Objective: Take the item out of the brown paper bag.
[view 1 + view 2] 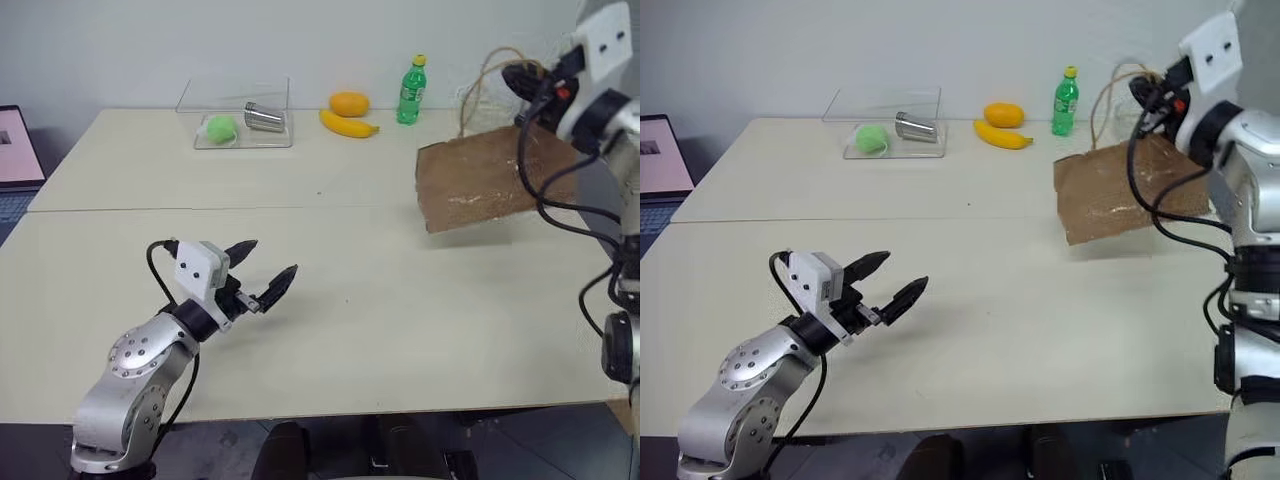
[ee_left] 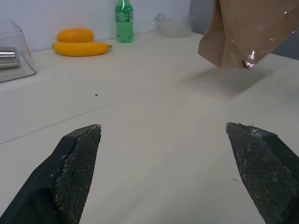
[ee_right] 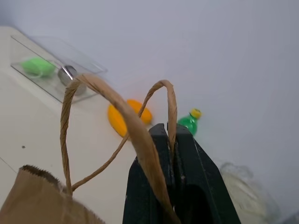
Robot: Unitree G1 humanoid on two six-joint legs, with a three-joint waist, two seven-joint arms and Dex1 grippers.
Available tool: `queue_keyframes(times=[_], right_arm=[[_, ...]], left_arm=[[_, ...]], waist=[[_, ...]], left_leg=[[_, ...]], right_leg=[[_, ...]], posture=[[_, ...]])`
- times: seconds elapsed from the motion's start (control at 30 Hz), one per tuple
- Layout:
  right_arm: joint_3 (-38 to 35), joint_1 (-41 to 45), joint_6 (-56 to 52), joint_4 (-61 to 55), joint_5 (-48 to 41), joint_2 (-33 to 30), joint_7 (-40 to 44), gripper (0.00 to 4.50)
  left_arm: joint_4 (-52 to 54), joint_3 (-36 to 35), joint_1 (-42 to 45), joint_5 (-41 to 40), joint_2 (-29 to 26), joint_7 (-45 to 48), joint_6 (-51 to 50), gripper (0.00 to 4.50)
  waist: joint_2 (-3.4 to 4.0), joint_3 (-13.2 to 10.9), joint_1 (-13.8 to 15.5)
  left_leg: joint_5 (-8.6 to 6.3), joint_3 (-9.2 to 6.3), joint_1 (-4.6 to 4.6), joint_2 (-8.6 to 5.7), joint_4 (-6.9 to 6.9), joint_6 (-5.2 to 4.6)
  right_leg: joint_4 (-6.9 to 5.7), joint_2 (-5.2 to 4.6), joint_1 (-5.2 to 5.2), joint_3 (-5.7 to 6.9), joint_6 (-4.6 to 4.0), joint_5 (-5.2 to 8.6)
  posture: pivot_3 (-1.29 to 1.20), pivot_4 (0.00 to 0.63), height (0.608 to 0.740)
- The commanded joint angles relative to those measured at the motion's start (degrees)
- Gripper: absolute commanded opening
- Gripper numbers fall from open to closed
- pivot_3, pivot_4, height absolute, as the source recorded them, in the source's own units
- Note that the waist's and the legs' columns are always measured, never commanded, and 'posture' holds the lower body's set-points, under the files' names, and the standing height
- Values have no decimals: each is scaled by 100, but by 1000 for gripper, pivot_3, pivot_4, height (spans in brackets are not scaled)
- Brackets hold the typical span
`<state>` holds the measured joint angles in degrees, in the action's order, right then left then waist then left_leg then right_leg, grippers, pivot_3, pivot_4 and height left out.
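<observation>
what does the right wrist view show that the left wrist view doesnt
Right wrist view alone: the right pincer shut on the tan loop handles of the brown paper bag, plus a green ball inside the clear plastic box.

Left wrist view alone: the left pincer open above the table, the bag's lower corner hanging clear of the tabletop, and a banana.

Both: the bag, the green soda bottle, the orange fruit, the box with its metal cup.
</observation>
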<state>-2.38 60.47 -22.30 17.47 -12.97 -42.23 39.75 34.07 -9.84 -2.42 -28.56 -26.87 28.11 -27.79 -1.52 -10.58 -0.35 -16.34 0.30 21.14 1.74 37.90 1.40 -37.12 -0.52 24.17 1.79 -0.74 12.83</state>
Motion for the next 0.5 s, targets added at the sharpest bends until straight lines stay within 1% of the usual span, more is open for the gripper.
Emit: queue_keyframes(times=[0.03, 0.23, 0.27, 0.33, 0.5], right_arm=[[148, 490, 243, 174, 149, 306, 32, 47], [416, 1098, 448, 891, 422, 1119, -155, 47], [466, 1197, 491, 1021, 469, 1269, -172, 47], [552, 1383, 576, 1287, 591, 1519, -239, 47], [736, 2018, 1113, 2472, 867, 2386, -403, 47]], left_arm=[[516, -104, -221, -81, 137, -176, 152, 4500], [1022, 14, -554, -253, 383, -270, 253, 4500], [1093, 12, -589, -338, 418, -262, 254, 4500], [1210, -3, -669, -509, 447, -216, 235, 4500], [1285, -39, -674, -442, 365, -279, 291, 4500]], waist=[[0, 0, -2], [4, -2, 10], [4, -2, 11], [4, -2, 10], [4, -3, -1]], left_leg=[[0, 0, -1, 1, 0, 0], [0, -2, 4, 5, 0, 0], [0, -1, 4, 5, 0, 0], [0, -1, 5, 4, 1, 0], [0, -4, 6, 1, 0, 0]], right_leg=[[-2, -2, 0, -3, 0, 0], [-3, -14, 2, -1, -3, -2], [-3, -23, 3, -2, -20, -12], [-2, -29, 3, 1, -27, -16], [-2, -29, 4, 8, -31, -18]], posture=[[0, 150, 740], [0, 150, 740], [0, 150, 740], [0, 150, 740], [0, 150, 740]])
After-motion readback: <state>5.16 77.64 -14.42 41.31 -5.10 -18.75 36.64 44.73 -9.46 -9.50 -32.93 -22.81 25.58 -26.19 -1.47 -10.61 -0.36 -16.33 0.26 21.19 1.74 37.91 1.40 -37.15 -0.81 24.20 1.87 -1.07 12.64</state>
